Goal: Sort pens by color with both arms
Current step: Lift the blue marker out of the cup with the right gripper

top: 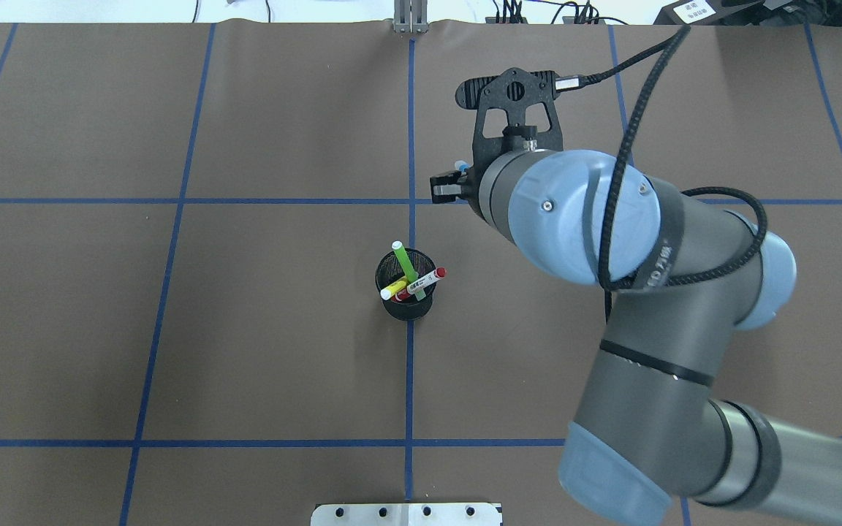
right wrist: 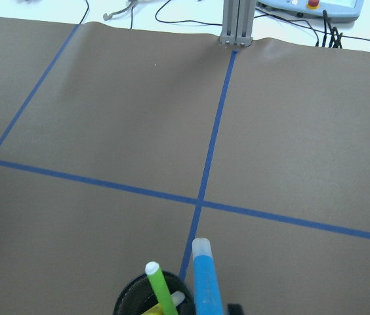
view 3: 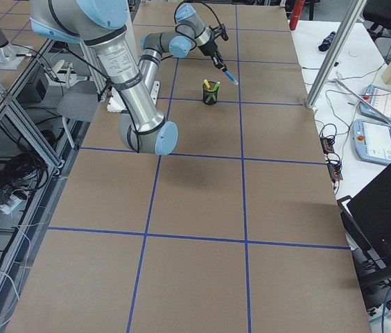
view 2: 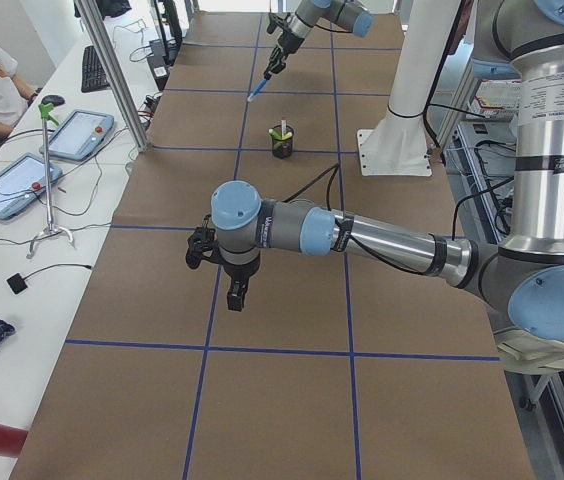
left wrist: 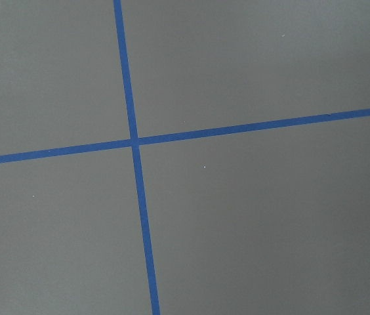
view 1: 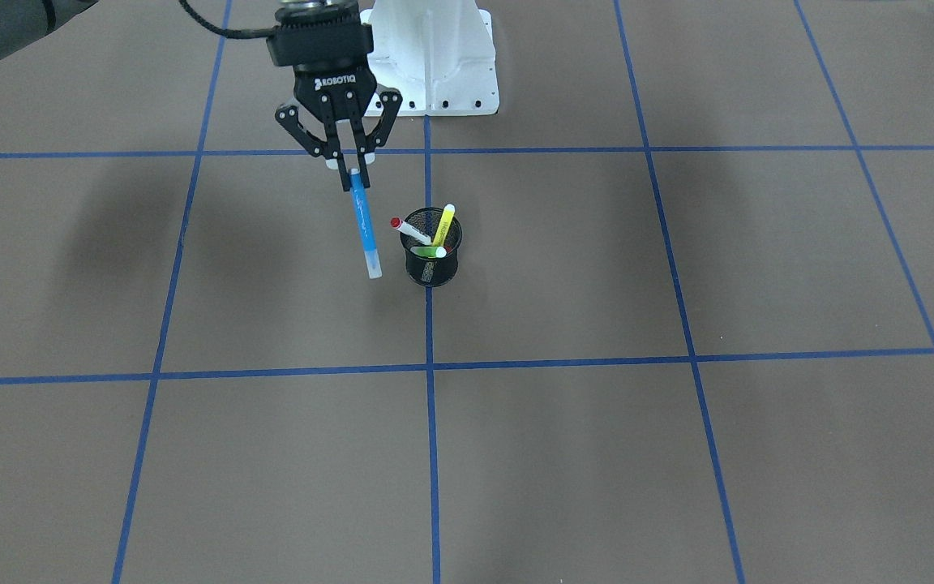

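front view: the right claw [view 1: 350,166] pinches the top end of the blue pen [view 1: 364,225], which hangs tilted just beside the mesh cup [view 1: 432,264], outside its rim. the yellow pen [view 1: 444,223], green pen [view 1: 425,252] and red-tipped pen [view 1: 409,232] lean inside the cup. overhead view: the cup stands mid-table [top: 245,329], well away from every edge. left side view: the left claw [view 2: 235,290] hovers well apart from the cup; whether it is open or closed cannot be told.
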Robot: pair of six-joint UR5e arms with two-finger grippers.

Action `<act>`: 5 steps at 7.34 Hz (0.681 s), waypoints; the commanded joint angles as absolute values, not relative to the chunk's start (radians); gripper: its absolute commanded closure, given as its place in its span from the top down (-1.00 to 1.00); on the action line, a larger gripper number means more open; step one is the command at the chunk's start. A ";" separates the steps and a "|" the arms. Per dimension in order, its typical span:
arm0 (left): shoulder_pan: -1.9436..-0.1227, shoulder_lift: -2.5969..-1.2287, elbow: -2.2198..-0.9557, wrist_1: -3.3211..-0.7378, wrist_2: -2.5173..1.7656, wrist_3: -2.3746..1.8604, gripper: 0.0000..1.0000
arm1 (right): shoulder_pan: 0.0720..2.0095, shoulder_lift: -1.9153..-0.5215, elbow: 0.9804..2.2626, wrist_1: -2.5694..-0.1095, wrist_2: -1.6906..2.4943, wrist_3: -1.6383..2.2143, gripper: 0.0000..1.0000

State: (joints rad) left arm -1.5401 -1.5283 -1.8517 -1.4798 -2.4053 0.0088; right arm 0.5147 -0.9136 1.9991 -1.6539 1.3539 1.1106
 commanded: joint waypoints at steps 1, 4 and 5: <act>-1.539 -1.531 -1.865 -1.479 -2.405 0.008 0.99 | 0.619 -0.894 1.732 -1.405 1.350 1.199 -1.00; -1.508 -1.536 -1.936 -1.482 -2.408 -0.044 0.99 | 0.663 -0.810 1.409 -1.211 1.344 1.242 -1.00; -1.508 -1.532 -1.953 -1.480 -2.416 -0.046 0.99 | 0.661 -0.802 1.343 -1.133 1.329 1.249 -1.00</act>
